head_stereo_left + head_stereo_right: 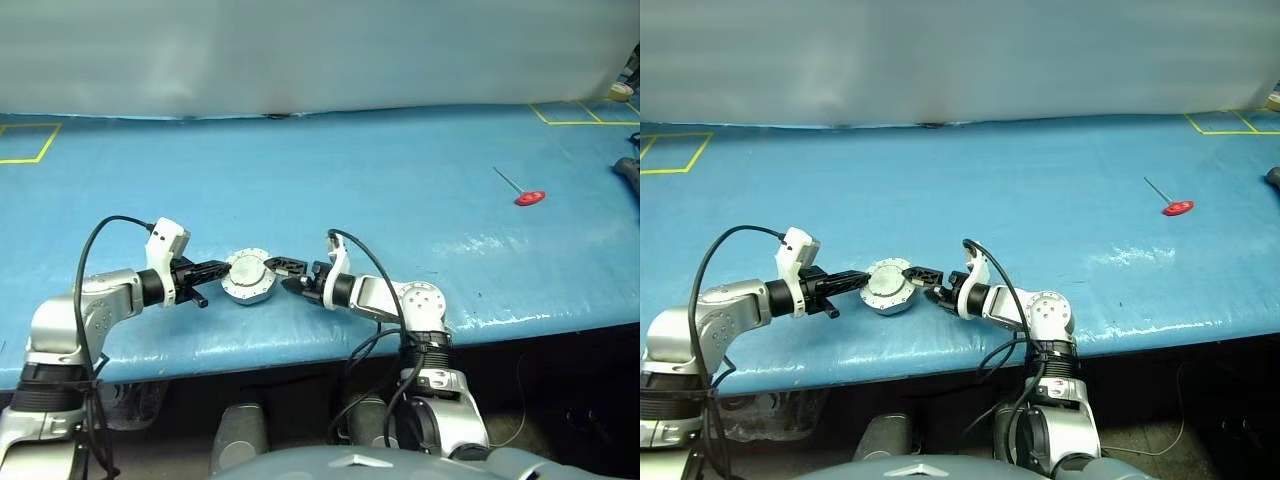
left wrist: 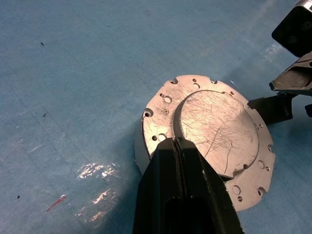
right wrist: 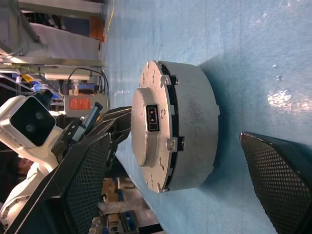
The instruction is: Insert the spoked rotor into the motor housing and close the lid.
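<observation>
The motor housing (image 1: 249, 290) sits on the blue table near its front edge, a silver-grey puck. The lid (image 2: 214, 129) lies flat on top of it, plain face with raised centre up. The spoked rotor is hidden. My left gripper (image 1: 222, 266) is shut, and its closed tips (image 2: 174, 142) rest at the lid's rim on the left side. My right gripper (image 3: 175, 141) is open on the housing's right side. Its mesh-padded fingers (image 3: 87, 170) are both on that side, the upper one's tip by the lid's rim and the other lower, near the table, holding nothing.
A red-handled tool (image 1: 528, 197) lies far to the right on the table. Yellow tape squares (image 1: 30, 140) mark the far left and far right corners. A dark object (image 1: 630, 172) sits at the right edge. The table's front edge (image 1: 300, 350) runs just below the housing.
</observation>
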